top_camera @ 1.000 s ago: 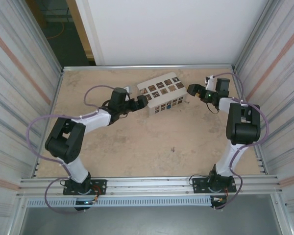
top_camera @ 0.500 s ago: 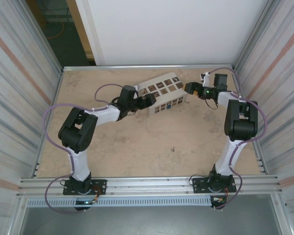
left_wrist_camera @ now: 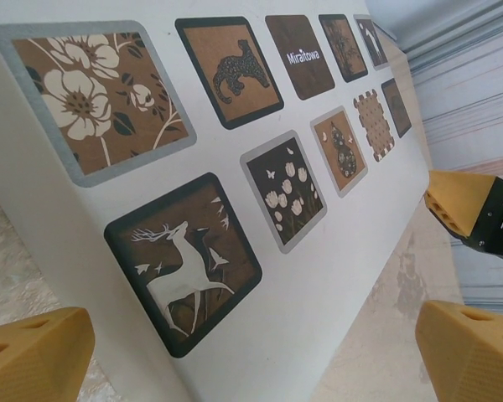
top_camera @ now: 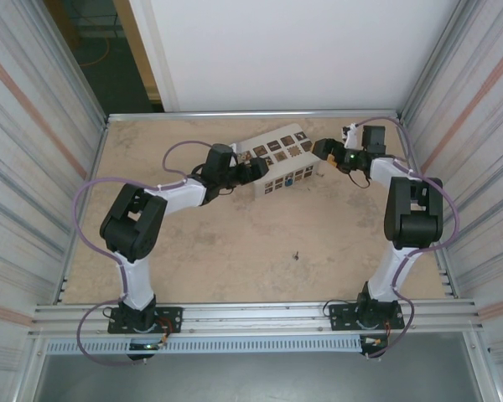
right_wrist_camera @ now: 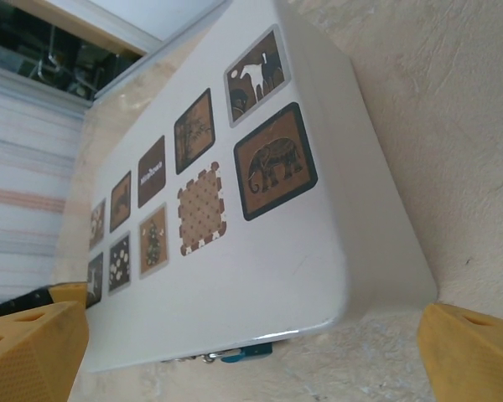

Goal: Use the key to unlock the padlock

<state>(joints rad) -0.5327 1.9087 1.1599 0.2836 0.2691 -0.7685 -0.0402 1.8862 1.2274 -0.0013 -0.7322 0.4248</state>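
The left gripper (top_camera: 253, 170) stands wide open and empty at the left end of the white box (top_camera: 278, 149). The right gripper (top_camera: 325, 151) is likewise spread wide and empty at the box's right end. The padlock (right_wrist_camera: 250, 350) hangs on the box's near front face, a teal speck just under the lid edge. The key (top_camera: 295, 255) lies flat on the table (top_camera: 193, 251), well apart from the box on its near side.

A sliver that thin may slip from the fingertips or simply slide along when pinched. Either gripper pressing in could also nudge the box and shift the padlock. One dark tile (left_wrist_camera: 303, 56) on the lid reads roughly "Miratowa"; the other tiles show pictures.
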